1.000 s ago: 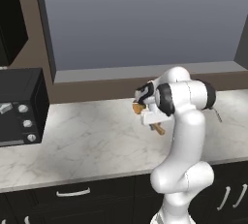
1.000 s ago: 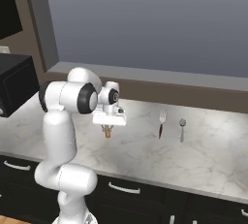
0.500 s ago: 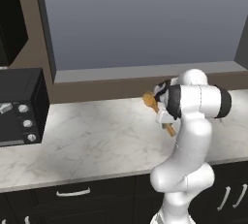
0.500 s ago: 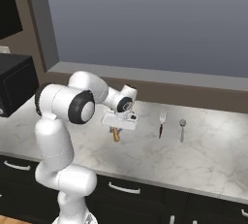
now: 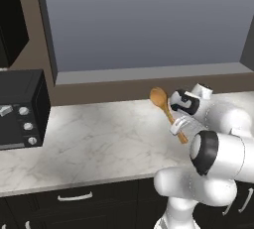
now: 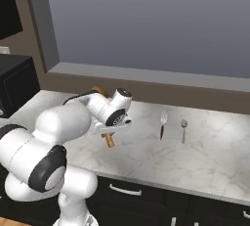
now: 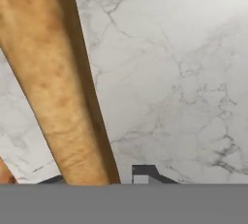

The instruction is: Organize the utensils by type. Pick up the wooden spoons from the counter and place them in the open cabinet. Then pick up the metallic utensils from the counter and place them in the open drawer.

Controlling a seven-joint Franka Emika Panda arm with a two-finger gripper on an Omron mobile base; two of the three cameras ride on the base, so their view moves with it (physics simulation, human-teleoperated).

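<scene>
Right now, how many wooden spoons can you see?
1. A wooden spoon is held in the tool above the counter, bowl tilted up toward the window. No second one is hidden behind the arm; the two base views settle that.

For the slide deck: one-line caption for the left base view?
Gripper holds a wooden spoon above the counter.

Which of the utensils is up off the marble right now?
The wooden spoon, orange-brown and much larger than the others, held in the gripper above the counter. The fork and the silver spoon lie flat on it.
</scene>
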